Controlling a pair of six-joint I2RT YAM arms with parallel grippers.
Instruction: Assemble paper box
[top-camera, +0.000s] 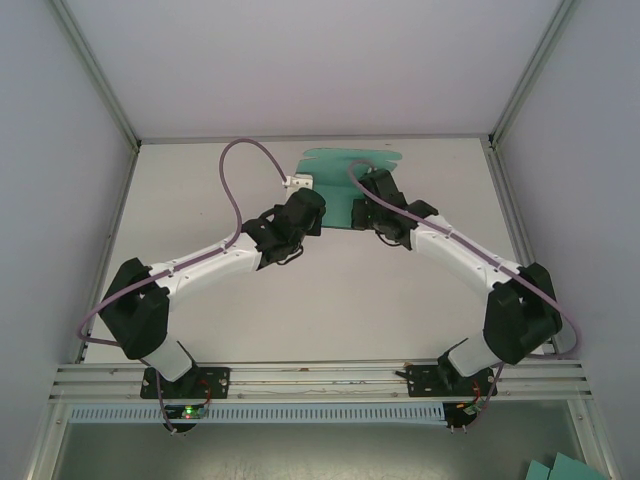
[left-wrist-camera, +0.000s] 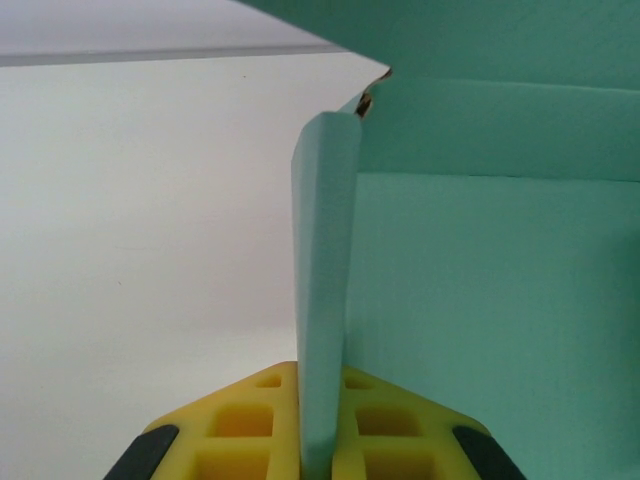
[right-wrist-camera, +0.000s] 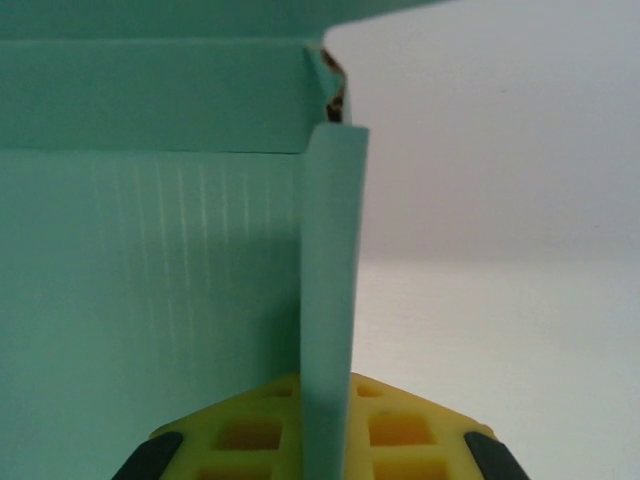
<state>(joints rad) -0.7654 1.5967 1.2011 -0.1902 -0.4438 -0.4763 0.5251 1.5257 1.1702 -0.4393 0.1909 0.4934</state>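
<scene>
Left pincer and right pincer both hold card. On the pale matte surface, at its far middle, we see the paper box: smooth teal card, with one thin upright flap clamped between each pair of yellow, hollow-celled fingers.

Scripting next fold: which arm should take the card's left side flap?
Left, probably. The left gripper pinches that upright flap at the left edge of the card; the right gripper is clamped on the opposite flap.

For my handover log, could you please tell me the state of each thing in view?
paper box: partly folded, side flaps standing upright.
left gripper: shut on one upright flap.
right gripper: shut on the opposite upright flap.
</scene>
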